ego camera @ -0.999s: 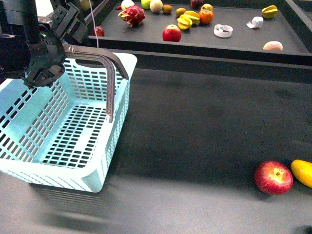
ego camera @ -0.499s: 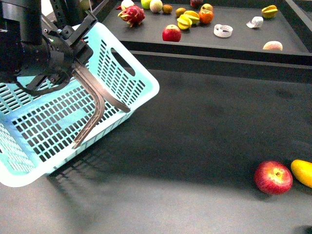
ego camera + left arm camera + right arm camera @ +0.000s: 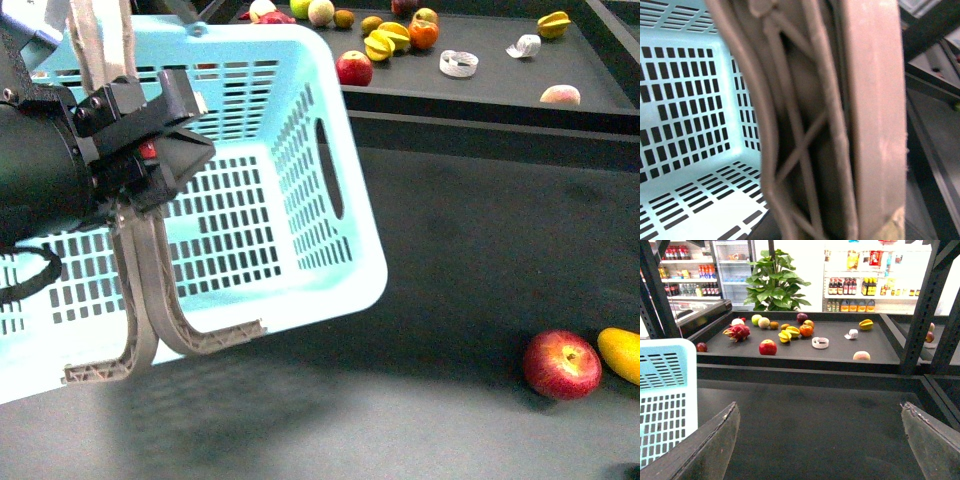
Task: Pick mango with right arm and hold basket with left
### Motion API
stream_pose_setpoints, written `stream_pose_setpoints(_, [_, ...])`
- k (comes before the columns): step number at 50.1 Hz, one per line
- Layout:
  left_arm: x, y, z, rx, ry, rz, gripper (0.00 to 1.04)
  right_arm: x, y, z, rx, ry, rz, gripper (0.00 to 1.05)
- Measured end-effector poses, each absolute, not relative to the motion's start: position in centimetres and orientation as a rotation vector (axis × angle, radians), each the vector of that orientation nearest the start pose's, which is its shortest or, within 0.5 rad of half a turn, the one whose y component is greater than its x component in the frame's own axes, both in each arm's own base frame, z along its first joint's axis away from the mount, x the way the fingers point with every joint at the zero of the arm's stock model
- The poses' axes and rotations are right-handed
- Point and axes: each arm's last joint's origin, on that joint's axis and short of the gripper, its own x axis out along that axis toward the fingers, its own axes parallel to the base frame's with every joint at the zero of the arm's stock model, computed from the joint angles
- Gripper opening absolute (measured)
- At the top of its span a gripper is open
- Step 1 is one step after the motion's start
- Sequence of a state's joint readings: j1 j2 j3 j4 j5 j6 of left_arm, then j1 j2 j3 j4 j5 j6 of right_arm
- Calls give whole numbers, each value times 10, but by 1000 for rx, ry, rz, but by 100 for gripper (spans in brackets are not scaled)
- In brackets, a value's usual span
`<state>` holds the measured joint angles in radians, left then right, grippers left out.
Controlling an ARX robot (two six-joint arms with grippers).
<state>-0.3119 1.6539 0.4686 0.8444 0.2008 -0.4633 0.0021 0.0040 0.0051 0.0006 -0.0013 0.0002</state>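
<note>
The light blue basket [image 3: 300,160] hangs lifted and tilted at the left of the front view, its opening turned toward the camera. My left gripper [image 3: 150,165] is shut on its grey-brown handles [image 3: 150,300], which fill the left wrist view [image 3: 840,125] in front of the slotted basket wall [image 3: 685,100]. The mango [image 3: 622,352] lies at the right edge of the dark table, partly cut off, beside a red apple [image 3: 562,364]. My right gripper [image 3: 820,440] is open and empty above bare table, with the basket's edge [image 3: 665,395] to one side. The right arm is out of the front view.
A raised black shelf [image 3: 500,75] at the back holds several fruits: a red apple [image 3: 352,68], yellow star-shaped fruits [image 3: 380,42], an orange fruit [image 3: 423,33] and a tape roll [image 3: 459,63]. Shelf posts [image 3: 920,305] stand at the sides in the right wrist view.
The left arm has lifted the basket off the table and swung it up and forward. It now tilts with its opening toward the camera. The apple and mango have not moved.
</note>
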Motion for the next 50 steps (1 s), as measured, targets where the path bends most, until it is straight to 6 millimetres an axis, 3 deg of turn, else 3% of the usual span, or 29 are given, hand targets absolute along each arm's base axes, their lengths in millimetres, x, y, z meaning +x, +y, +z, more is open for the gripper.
stream_pose_setpoints(18, [244, -118, 148, -398, 403, -610, 17, 98, 0, 165, 0, -2, 3, 96])
stream_pose_setpoints(42, [242, -118, 147, -368, 388, -591, 17, 98, 0, 165, -1, -2, -1, 96])
stream_pose_setpoints(46, [242, -118, 147, -367, 390, -599, 17, 105, -5, 169, -4, -21, -319, 96])
stream_pose_setpoints(50, [242, -118, 147, -367, 390, -599, 17, 116, -17, 166, -15, 15, -420, 96])
